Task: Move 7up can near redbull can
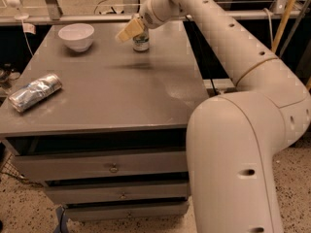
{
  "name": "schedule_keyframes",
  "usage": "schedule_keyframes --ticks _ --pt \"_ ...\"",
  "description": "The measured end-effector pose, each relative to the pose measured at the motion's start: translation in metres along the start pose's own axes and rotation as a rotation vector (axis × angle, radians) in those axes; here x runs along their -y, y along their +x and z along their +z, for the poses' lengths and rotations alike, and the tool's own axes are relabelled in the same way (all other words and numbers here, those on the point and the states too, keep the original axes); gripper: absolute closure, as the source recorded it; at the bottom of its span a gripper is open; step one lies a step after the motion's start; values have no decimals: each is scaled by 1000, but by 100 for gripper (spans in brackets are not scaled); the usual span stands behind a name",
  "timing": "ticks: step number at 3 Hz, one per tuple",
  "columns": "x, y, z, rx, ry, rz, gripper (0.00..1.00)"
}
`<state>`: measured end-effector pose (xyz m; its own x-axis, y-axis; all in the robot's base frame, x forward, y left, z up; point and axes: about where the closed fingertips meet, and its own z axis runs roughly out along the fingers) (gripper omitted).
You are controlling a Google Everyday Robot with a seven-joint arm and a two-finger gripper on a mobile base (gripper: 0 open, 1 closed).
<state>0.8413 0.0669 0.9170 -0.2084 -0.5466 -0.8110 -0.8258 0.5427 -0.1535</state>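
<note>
Item 1: grey table (121, 98), flat top, with 3 drawer fronts (102, 166) stacked below the near edge.

Item 2: 7up can (141, 43), green and white label. It stands upright at the far edge of the table, right of centre.

Item 3: gripper (129, 31), tan, at the end of a white jointed arm (228, 42) that reaches in from the right side. The gripper sits at the top left of the 7up can, against its upper part. Whether it is released or clenched on the can cannot be told.

Item 4: redbull can (35, 92), silver and blue with a crinkled surface. It lies on its side at the left edge of the table, toward the near side, well apart from the 7up can.

Item 5: white bowl (76, 36), upright at the far left of the table, left of the 7up can and apart from it.

Item 6: speckled floor (29, 212) below the table.

Item 7: yellow pole (287, 11), leaning at the far right.
</note>
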Motion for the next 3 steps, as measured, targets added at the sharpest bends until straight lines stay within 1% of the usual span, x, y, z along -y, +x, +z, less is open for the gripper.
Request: schedule_keyframes --ticks 1,2,3 --pt "0 -5 11 8 -7 -8 16" --pt "-1 -8 17 19 -18 -15 40" --pt "-5 -14 5 54 -55 -32 71"
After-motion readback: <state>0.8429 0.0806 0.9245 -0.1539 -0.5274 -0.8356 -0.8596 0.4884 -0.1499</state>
